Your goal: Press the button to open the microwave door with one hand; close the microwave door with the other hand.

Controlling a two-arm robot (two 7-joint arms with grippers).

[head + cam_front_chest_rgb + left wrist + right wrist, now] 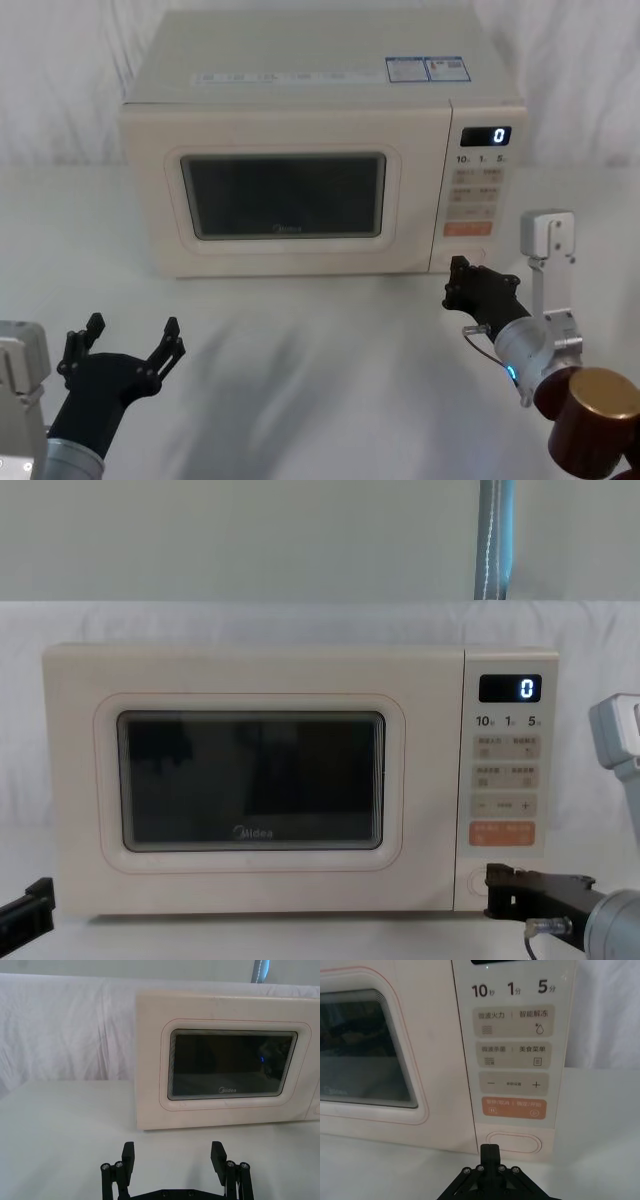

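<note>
Cream plastic is all around the spot I am aiming for: the button (513, 1143) sits at the very bottom of the control panel (512, 1060), under the orange key (513, 1108), on the right-hand side of the microwave (320, 190). My right gripper (489, 1149) is lined up low in front of it, fingers pressed together into a single blunt tip, and from the right wrist view that tip sits just at the button's lower edge. From the chest view the same gripper (491, 889) looks to be at the panel's bottom corner, touching or very nearly so; I cannot tell whether it is bearing on the button yet.

So I judge that I am on the first step, the press that releases the door. The microwave door (285, 192) is shut flush with the front, its dark window (232, 1064) facing me, and the display (510, 688) reads zero.

The next move calls for a short, straight push forward, with the tip nudged slightly upward so it lands on the middle of the pill rather than its rim, and well away from the orange key above.

My left gripper (125, 345) waits low on the white-covered table (320, 380) in front of the door's left part, well apart from it, fingers spread wide. I judge it is placed to take the closing step, and should stay out of the door's swing until then
</note>
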